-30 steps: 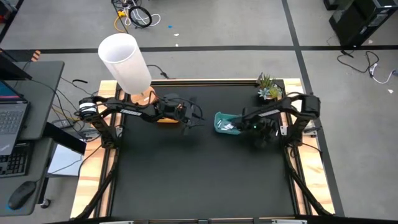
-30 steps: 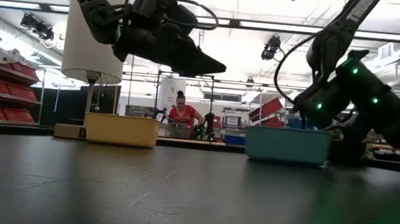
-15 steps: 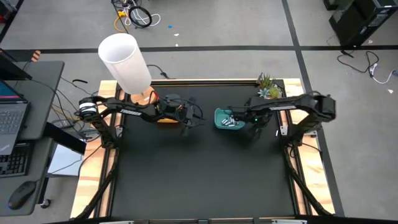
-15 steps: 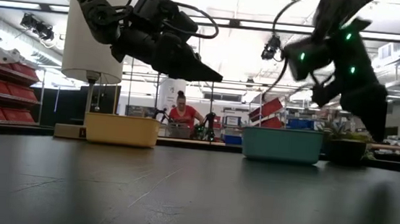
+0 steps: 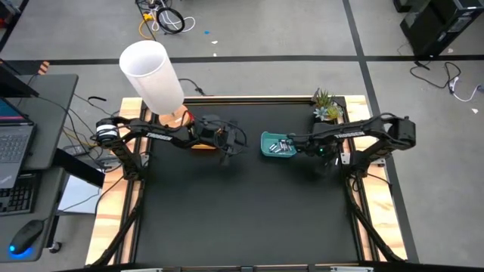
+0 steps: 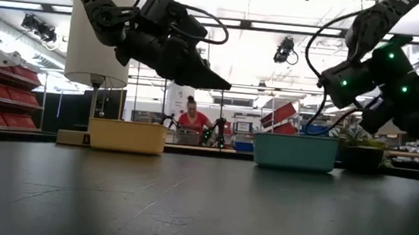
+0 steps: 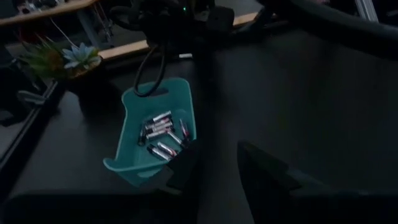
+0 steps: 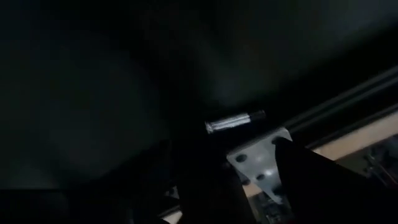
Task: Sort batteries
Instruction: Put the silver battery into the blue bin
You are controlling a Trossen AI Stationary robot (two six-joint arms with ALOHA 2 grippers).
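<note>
In the high view, the batteries (image 5: 280,146) are seen gathered in the teal tray (image 5: 266,140), at about 1 o'clock from the tabletop's (image 5: 242,211) centre, while the yellow tray (image 5: 203,146) at 11 o'clock is largely covered by the left arm. The left claw (image 5: 227,151) is held just at 3 o'clock of that tray, and the right arm (image 5: 355,134) ends just at 3 o'clock of the teal one. In the low view, both trays are seen side-on and their contents are hidden. In the left wrist view, the batteries are shown lying flat, most with their long axes roughly parallel. Whether the left claw is clenched or released cannot be told. In the right wrist view, the right claw (image 8: 239,152) is released and empty. One pale stray battery (image 8: 235,121) lies on its side near the tabletop's edge, its long axis crosswise to the claw. Sorting is judged well advanced, with at least this one left.
</note>
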